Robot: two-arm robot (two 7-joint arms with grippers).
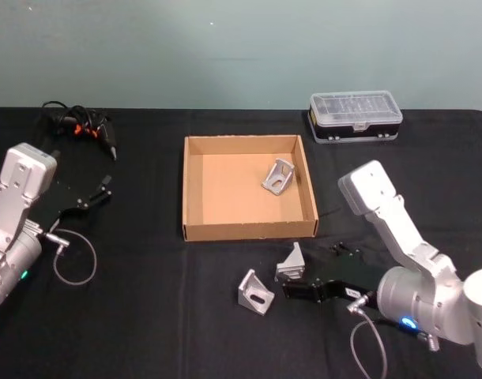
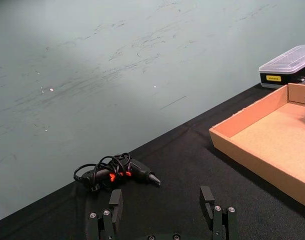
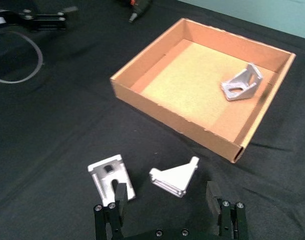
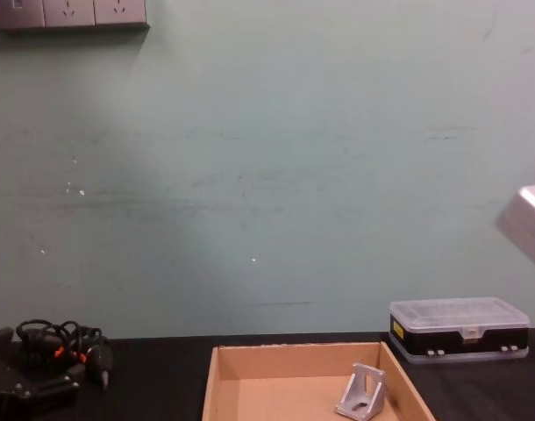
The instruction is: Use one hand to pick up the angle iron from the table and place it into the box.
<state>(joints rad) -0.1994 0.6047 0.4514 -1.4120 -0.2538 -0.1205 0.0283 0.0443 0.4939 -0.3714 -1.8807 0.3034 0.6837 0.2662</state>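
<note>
Just ahead of the spread jaws of my right gripper [image 3: 166, 196] lies a silver triangular metal angle iron [image 3: 175, 177]; a shallow tan cardboard box [image 3: 167, 116] sits beyond. I note my left gripper [image 2: 161, 202] parked, jaws spread.

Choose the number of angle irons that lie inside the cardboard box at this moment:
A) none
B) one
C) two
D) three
B: a single angle iron lies inside the box, near its far right corner, while two other angle irons lie on the table in front of the box.
</note>
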